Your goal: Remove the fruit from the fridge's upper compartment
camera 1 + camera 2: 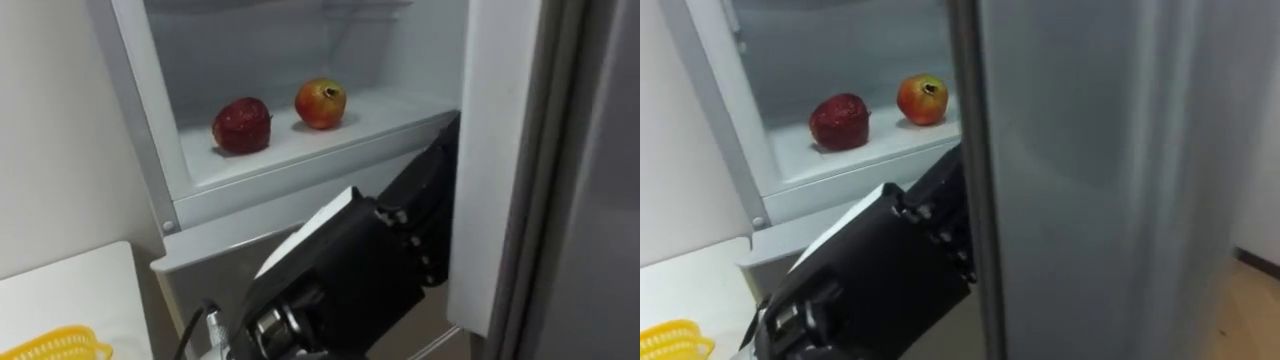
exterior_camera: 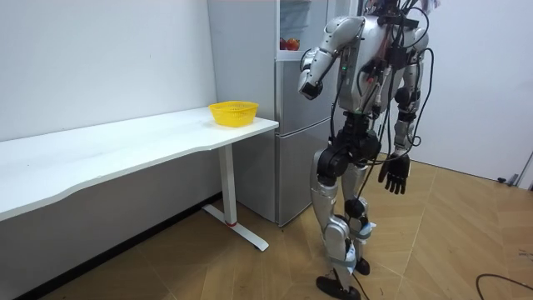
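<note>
Two fruits lie on the white shelf (image 1: 330, 140) of the open upper fridge: a dark red one (image 1: 241, 124) on the left and a red-orange one (image 1: 320, 103) to its right. My left hand (image 1: 420, 200) is raised below and in front of the shelf, by the inner edge of the open fridge door (image 1: 505, 150). Its fingertips are hidden against that edge. It touches neither fruit. In the room view I stand facing the fridge (image 2: 291, 125), and my right hand (image 2: 395, 176) hangs at my side with relaxed fingers, holding nothing.
A yellow basket (image 2: 233, 111) sits on the end of the white table (image 2: 125, 142) just left of the fridge; its rim (image 1: 55, 345) shows at the lower left. The open door blocks the right side. The lower fridge door (image 1: 210, 270) is shut.
</note>
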